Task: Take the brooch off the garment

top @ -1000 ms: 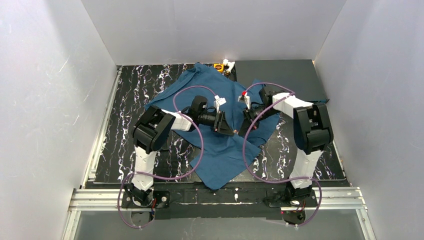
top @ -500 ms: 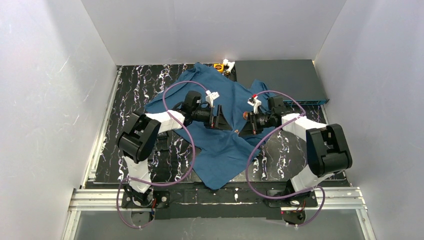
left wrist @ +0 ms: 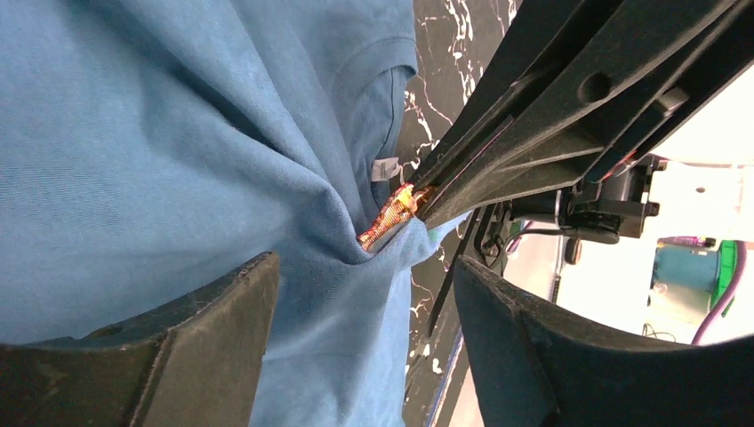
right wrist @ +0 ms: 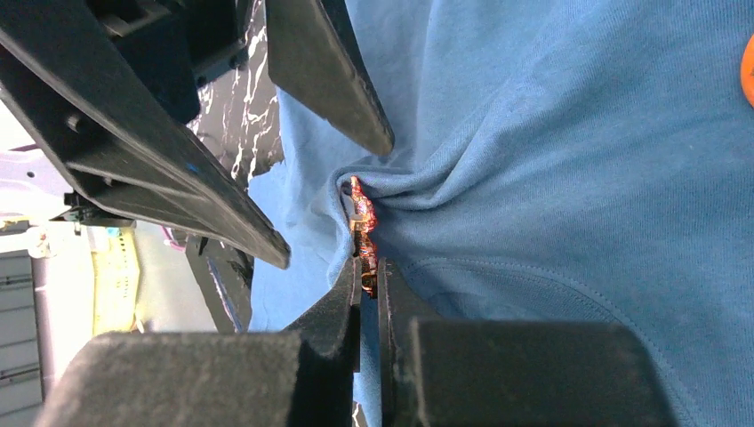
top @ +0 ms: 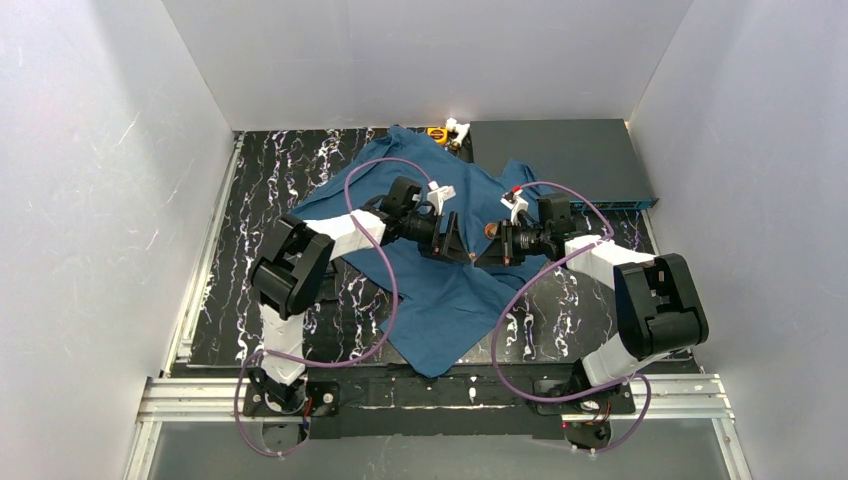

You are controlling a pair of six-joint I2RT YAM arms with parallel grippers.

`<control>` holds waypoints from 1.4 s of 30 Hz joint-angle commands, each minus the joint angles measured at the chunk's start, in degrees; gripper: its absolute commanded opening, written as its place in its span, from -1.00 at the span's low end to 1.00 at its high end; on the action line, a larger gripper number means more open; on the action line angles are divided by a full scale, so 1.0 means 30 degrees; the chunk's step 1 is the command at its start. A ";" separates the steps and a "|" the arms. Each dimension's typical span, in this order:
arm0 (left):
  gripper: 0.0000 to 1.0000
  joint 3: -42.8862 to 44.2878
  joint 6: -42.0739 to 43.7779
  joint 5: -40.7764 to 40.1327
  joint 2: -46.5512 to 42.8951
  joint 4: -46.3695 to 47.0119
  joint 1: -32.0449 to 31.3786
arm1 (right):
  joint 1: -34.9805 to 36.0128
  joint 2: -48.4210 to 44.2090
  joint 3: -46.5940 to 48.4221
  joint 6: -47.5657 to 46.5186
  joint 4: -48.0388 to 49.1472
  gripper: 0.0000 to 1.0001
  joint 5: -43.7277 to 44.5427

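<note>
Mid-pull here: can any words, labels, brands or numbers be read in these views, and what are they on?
No text can be read in any view.
Small white tag sewn inside the T-shirt near the collar: too small and blurred to read.

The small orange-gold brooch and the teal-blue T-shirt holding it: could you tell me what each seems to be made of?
The small orange-gold brooch looks like shiny metal, perhaps with red inlay: it glints and has a hard, bumpy edge, though it is seen only edge-on. The teal-blue T-shirt looks like soft matte knit cloth, likely cotton: fine knit rows, stitched seam, soft folds.
</note>
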 commanded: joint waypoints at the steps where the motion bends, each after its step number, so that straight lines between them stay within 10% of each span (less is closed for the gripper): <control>1: 0.34 0.0677 0.0301 0.0264 0.0166 -0.0662 -0.0400 | -0.0095 -0.0731 -0.0056 0.0297 0.1063 -0.97 -0.0459; 13: 0.04 0.1012 -0.0053 0.0319 0.0585 -0.0496 -0.0656 | -0.0094 -0.1019 -0.0403 0.0268 0.1062 -0.97 -0.0459; 42: 0.09 0.1343 -0.0373 -0.0269 0.1021 -0.0523 -0.0782 | -0.0038 -0.1118 -0.0675 0.0370 0.1221 -0.97 -0.0614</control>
